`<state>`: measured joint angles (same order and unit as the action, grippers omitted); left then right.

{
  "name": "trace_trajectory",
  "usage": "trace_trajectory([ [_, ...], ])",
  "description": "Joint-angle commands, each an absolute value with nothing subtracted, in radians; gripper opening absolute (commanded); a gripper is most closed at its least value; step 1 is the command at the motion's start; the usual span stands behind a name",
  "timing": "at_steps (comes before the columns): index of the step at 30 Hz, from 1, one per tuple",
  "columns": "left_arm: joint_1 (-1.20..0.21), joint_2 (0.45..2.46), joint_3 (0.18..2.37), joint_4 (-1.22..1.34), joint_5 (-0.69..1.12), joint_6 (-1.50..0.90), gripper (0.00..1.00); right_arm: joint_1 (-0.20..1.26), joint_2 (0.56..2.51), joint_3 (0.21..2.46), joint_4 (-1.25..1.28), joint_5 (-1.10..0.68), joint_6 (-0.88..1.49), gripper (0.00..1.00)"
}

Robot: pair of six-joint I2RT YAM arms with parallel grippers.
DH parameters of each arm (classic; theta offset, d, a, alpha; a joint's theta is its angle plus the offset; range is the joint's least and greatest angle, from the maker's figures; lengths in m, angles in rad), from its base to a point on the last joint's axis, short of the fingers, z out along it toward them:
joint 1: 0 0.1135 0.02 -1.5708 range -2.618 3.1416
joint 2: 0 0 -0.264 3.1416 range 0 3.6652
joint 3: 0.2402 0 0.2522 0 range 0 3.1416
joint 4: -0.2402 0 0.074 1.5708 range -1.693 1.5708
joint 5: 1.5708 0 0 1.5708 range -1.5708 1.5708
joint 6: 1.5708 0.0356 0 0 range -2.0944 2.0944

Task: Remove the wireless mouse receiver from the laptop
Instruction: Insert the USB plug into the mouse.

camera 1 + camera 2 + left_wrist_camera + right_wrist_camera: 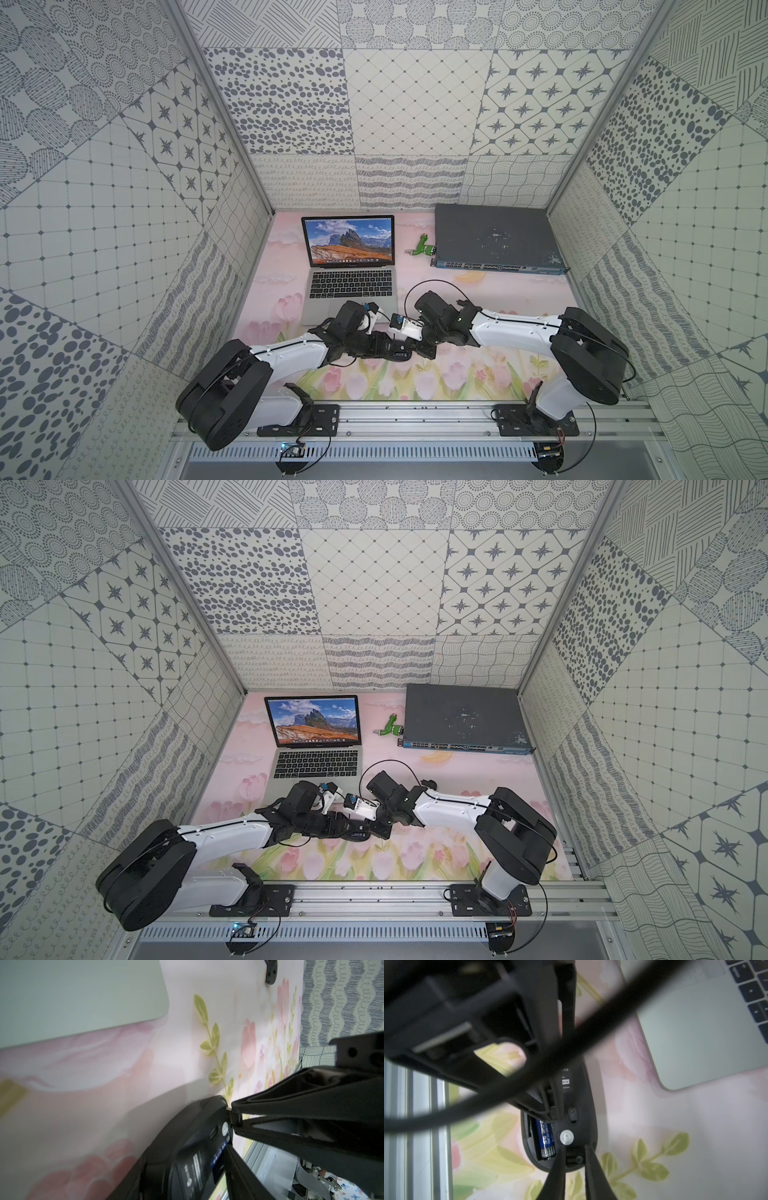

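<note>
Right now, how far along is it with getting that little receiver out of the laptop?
Removal looks done: the right gripper pinches the receiver, clear of the laptop, against the upturned mouse. In hand: apparently tucking it in beside the battery. Left: release and retreat.

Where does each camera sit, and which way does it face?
Both top views: high above the base rail, looking down and forward at the laptop; left arm and right arm show.
Left wrist: on the left arm, low, facing the upturned mouse; both own fingers show, the right claw opposite.
Right wrist: on the right arm, looking along its claw, which pinches the wireless mouse receiver at the mouse.
Shared: both wrist views show mouse and laptop corner.
</note>
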<state>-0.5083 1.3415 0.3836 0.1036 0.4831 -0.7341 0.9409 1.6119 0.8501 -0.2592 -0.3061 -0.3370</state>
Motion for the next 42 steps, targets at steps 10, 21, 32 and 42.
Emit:
trace_trajectory([
  [10,-0.528,1.408,0.386,-0.025,0.350,-0.724,0.48,0.922,1.621,0.868,-0.281,-0.372,-0.368,0.06],
  [21,-0.528,1.421,0.385,-0.021,0.344,-0.729,0.46,0.912,1.634,0.877,-0.287,-0.385,-0.368,0.10],
  [32,-0.528,1.423,0.384,-0.024,0.337,-0.732,0.45,0.939,1.686,0.909,-0.313,-0.354,-0.376,0.14],
  [42,-0.529,1.429,0.362,0.003,0.327,-0.749,0.44,0.940,1.681,0.903,-0.313,-0.362,-0.380,0.14],
])
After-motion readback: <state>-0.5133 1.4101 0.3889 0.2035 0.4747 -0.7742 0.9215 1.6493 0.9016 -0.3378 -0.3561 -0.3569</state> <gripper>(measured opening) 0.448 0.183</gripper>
